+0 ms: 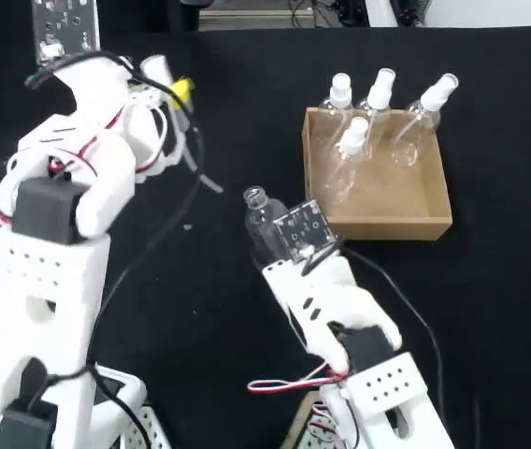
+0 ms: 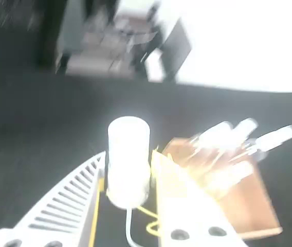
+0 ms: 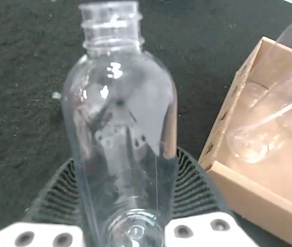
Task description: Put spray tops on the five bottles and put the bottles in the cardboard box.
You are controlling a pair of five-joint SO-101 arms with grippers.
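One spray top [image 1: 158, 70] is pinched in the left hand [image 2: 128, 154], well above the tabletop [image 1: 490, 309], its thin tube [image 1: 202, 173] trailing down and free. Toward the middle, the right hand [image 3: 128, 175] is closed around the last bare bottle [image 1: 258, 213], whose neck is open, just beside the cardboard box [image 1: 387, 227]. Four capped bottles [image 1: 350, 154] already lie in the box on the right. The likeliest miss, I think, is the tube: it is limp and the neck is narrow, so a slightly off approach could bend it against the rim. Pressing the top on may also twist the slick bottle in its grip. Later, the crowded box leaves little room, and the fifth bottle could knock the others
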